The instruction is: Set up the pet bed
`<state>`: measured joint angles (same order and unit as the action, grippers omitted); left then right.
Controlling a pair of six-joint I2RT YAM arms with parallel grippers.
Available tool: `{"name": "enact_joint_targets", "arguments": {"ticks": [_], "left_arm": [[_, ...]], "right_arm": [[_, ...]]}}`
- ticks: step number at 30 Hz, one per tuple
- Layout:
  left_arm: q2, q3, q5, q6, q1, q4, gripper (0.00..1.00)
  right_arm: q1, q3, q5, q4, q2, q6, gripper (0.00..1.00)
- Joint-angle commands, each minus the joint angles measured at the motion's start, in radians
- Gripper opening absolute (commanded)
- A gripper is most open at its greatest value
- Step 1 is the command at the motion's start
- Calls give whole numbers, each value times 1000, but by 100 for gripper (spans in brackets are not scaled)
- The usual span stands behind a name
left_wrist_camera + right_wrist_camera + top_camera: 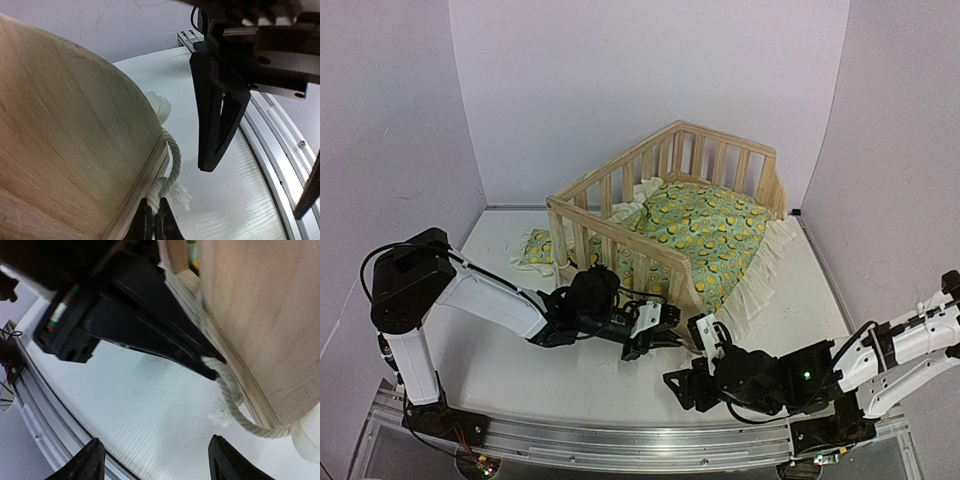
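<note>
The pet bed [620,232] sits mid-tabletop [520,360], toward 12 o'clock from my arm bases, its near corner at the two arms. The cushion [715,230] is inside the frame, but its ruffle spills over the low side at about 4 o'clock. I judge it not properly seated. The pillow [535,250] lies outside on the tabletop at the frame's 9 o'clock, so that is left to do. My left fingers [144,222] are pinched tight on a white rope [172,160] at the frame's near corner. My right fingers [90,460] stand wide, holding nothing, just beside that rope. I'd call the setup roughly halfway.
</note>
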<state>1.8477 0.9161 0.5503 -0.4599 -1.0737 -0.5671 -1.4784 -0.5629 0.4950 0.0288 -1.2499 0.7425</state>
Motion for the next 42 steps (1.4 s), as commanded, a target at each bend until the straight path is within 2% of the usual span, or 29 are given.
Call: {"name": "enact_joint_targets", "arguments": {"ticks": [1, 6, 9, 12, 14, 22, 28, 35, 38, 40, 42], "left_arm": [[2, 41, 13, 15, 7, -3, 0], [-8, 42, 15, 15, 12, 5, 0], [-5, 47, 17, 18, 12, 7, 0], [-2, 48, 27, 25, 12, 9, 0], [-3, 47, 29, 27, 12, 10, 0], [-17, 44, 28, 24, 14, 23, 0], [-8, 54, 38, 30, 15, 26, 0], [-10, 54, 33, 27, 15, 27, 0], [-10, 56, 35, 27, 16, 29, 0], [-9, 59, 38, 29, 15, 30, 0], [-7, 61, 38, 30, 15, 30, 0]], "right_arm": [[-9, 63, 132, -156, -22, 158, 70], [-14, 103, 180, -164, -59, 237, 69], [-16, 137, 244, -238, -64, 262, 67], [-16, 182, 282, -372, -94, 264, 54], [-16, 204, 277, -494, -124, 208, 52], [-17, 238, 392, -627, -235, 304, 61], [-17, 226, 480, -710, -279, 269, 60], [-16, 203, 480, -815, -340, 203, 50], [-16, 192, 479, -851, -359, 165, 49], [-15, 185, 492, -860, -367, 152, 44], [-13, 170, 500, -863, -381, 125, 34]]}}
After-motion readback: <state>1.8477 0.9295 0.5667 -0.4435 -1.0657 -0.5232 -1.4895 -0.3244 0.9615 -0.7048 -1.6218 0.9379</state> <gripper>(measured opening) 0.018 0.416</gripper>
